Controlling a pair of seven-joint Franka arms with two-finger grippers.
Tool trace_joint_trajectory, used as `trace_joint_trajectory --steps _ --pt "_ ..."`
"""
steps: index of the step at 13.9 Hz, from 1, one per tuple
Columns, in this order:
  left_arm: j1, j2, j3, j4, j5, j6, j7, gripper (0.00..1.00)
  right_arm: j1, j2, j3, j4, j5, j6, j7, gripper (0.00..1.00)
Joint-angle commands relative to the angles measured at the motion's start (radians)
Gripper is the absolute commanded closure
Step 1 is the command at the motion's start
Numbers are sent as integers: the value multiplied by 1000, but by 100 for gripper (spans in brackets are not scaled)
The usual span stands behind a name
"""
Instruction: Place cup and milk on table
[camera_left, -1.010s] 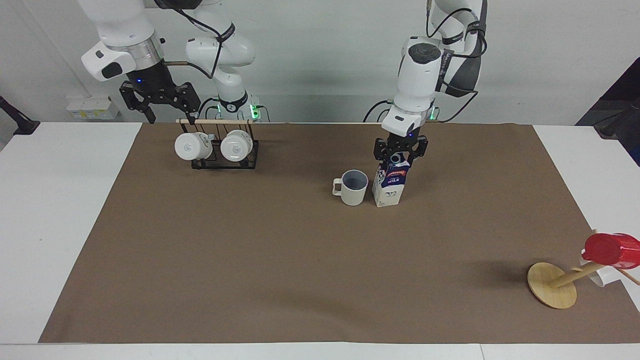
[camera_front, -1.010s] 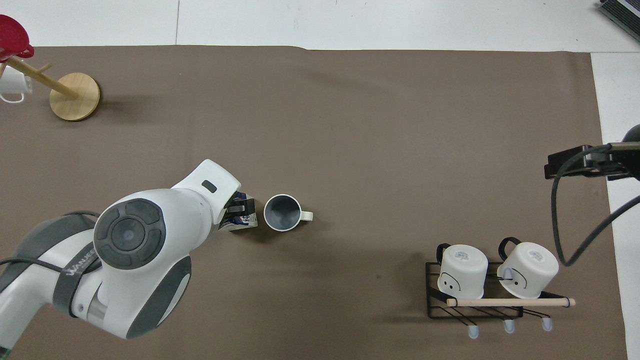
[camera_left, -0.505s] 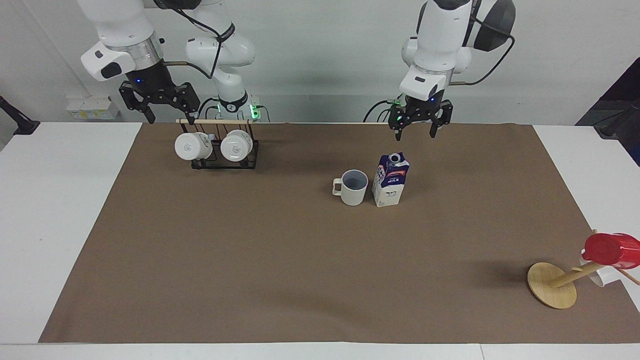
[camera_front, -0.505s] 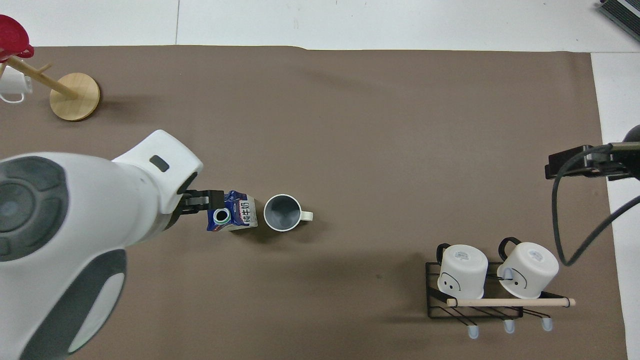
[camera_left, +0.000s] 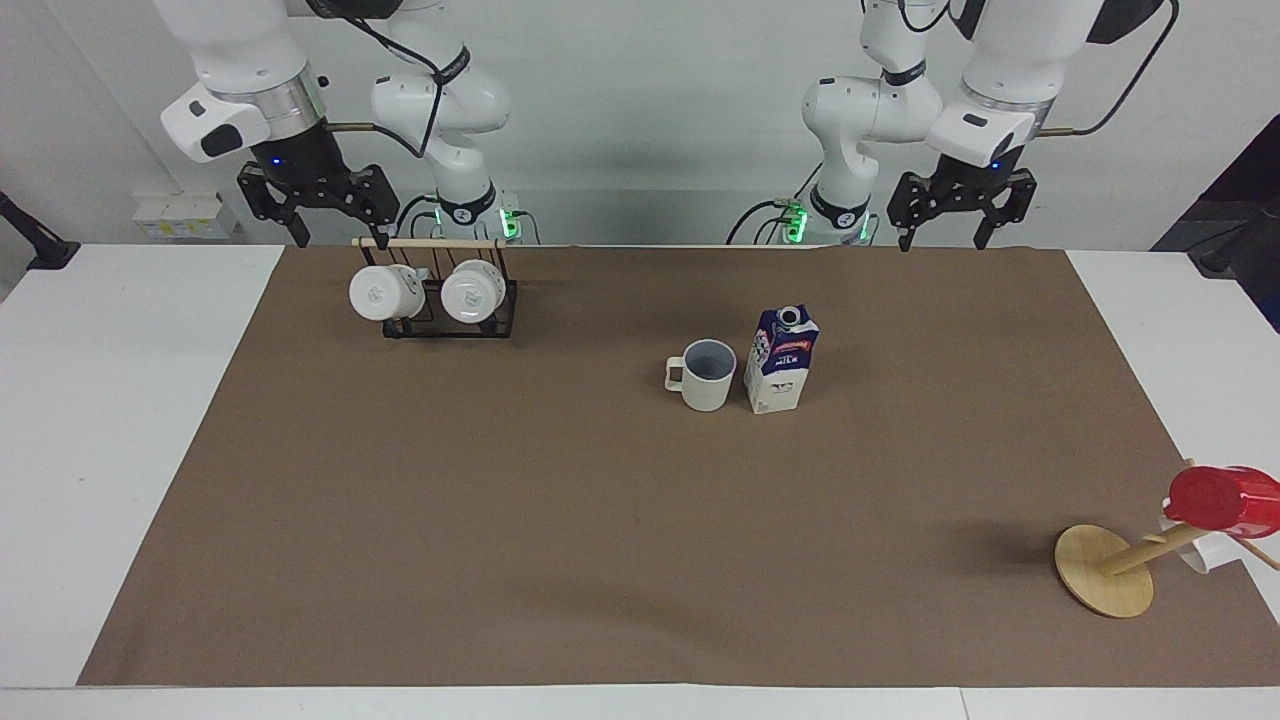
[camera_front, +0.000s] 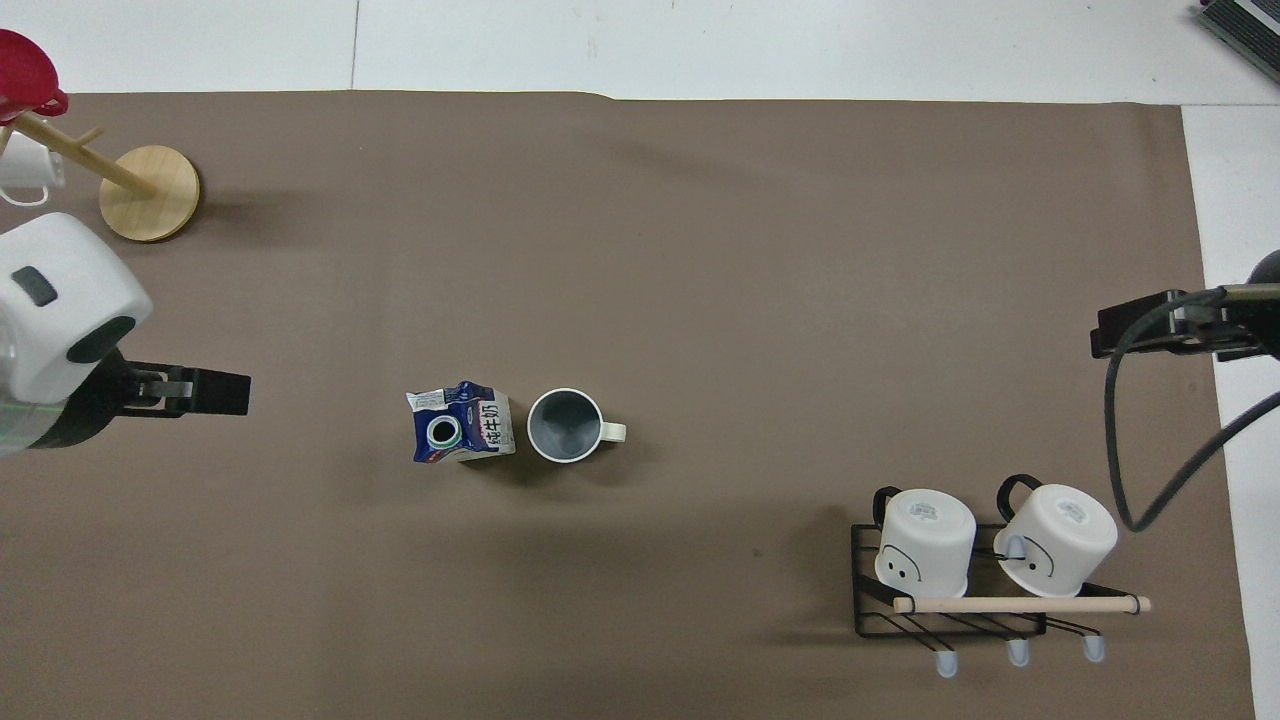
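The cup (camera_left: 708, 375) (camera_front: 565, 426), beige-white with a grey-blue inside, stands upright on the table's brown sheet (camera_left: 600, 520) (camera_front: 700, 250). Right beside it, toward the left arm's end, the blue-and-white milk (camera_left: 781, 360) (camera_front: 462, 424) stands upright with its cap on top. Neither gripper touches them. My left gripper (camera_left: 941, 243) (camera_front: 190, 390) hangs open and empty, high over the sheet toward the left arm's end, well clear of the milk. My right gripper (camera_left: 343, 238) (camera_front: 1140, 330) waits open and empty, up over the sheet, farther out from me than the mug rack.
A black wire rack (camera_left: 450, 322) (camera_front: 950, 610) with a wooden dowel holds two white mugs, near the right arm's base. An upright wooden mug stand (camera_left: 1105, 570) (camera_front: 150, 192) carrying a red cup (camera_left: 1220, 498) (camera_front: 25, 70) stands at the corner farthest from the robots, at the left arm's end.
My left gripper has let go of the milk, risen and swung away toward the left arm's end. The milk and cup stay put. The right arm has not moved.
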Motion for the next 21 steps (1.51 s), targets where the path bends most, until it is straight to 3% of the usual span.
trace_joint_trajectory --steps 1,7,21 --pt "41 8 -11 23 7 -33 43 0 -21 -16 11 -16 20 -7 -22 0" --pt "55 18 5 50 -103 -33 40 0 -22 -16 11 -16 20 -7 -22 0" --pt "56 18 1 51 -103 -45 21 0 -21 -22 11 -21 17 -21 -18 0"
